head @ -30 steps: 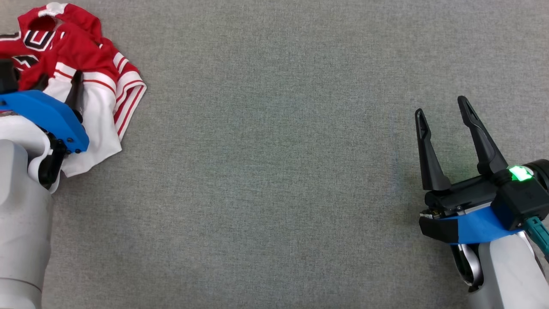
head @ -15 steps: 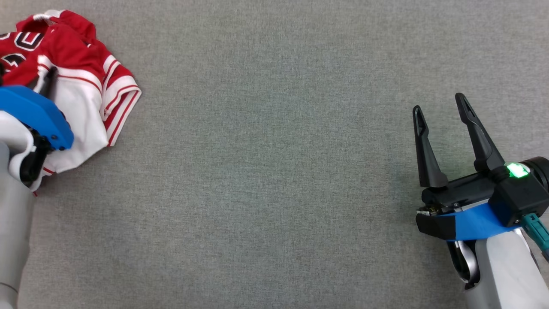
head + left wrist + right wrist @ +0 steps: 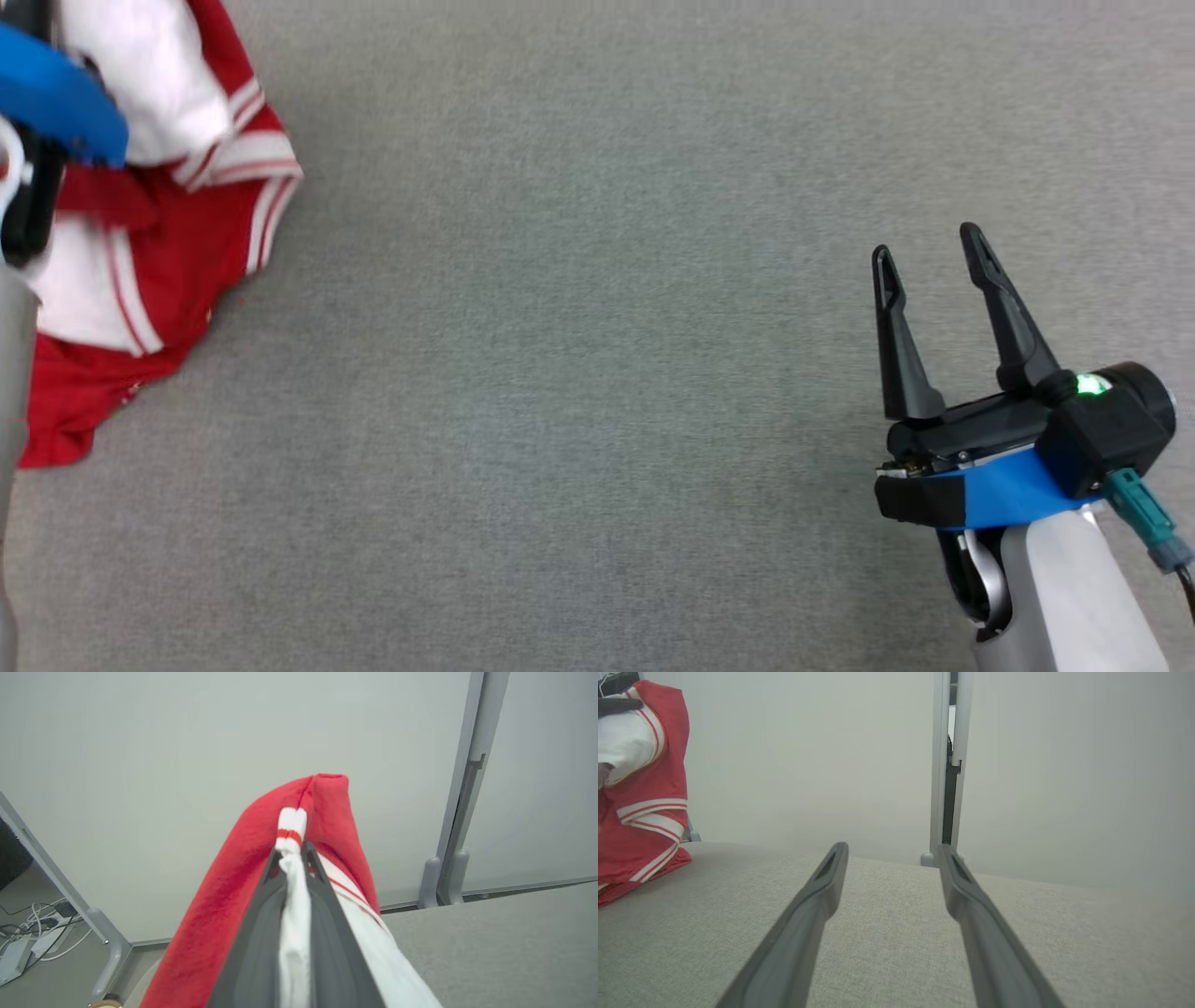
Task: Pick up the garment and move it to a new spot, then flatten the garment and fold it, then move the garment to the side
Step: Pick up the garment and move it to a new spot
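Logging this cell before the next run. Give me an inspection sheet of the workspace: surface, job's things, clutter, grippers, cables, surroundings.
Surface: grey cloth-covered table, no stains seen.
Job's things: red and white garment, bunched, hanging at the table's left; its lower end seems to rest on the table.
Clutter: nothing seen.
Grippers: left gripper shut on the garment; right gripper open and empty over the table's right side.
Cables: teal plug and lead at the right wrist; white cables on the floor.
Surroundings: pale wall panels, grey post.

Garment [image 3: 177, 243] at far left of table [image 3: 560, 373]
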`<state>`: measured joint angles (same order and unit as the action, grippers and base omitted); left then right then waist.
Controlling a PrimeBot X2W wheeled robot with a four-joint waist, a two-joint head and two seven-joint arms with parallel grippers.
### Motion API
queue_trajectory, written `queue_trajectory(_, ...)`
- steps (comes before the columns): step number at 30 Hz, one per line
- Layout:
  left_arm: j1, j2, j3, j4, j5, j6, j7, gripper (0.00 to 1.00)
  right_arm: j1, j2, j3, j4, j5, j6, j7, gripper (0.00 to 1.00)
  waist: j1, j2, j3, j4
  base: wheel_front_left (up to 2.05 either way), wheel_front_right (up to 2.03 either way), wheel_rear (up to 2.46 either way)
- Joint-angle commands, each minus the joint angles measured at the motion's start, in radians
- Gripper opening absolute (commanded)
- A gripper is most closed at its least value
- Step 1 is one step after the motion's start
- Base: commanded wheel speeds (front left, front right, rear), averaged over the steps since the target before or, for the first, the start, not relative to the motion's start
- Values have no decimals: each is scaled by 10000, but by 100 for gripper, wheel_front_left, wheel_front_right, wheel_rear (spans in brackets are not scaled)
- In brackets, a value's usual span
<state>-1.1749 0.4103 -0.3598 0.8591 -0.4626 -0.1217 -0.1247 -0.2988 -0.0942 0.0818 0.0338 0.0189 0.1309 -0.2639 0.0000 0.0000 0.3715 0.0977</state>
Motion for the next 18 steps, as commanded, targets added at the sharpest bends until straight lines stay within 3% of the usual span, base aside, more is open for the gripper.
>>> queue_trajectory(1,-280,-55,-5,-196,9,32,-61,0,117,91,46,56,43,-3,-10,100,0,0,-299,-323,0,0,0)
queue_trajectory(6,-836,-308,-331,-1244,188,20,134,0,218,286,30,105,200,-3,-10,100,0,0,-624,-1047,0,0,0)
queue_trajectory(18,-1193,-917,-1169,-3379,463,88,750,0,357,450,55,189,832,-3,-10,100,0,0,-874,-3528,0,0,0)
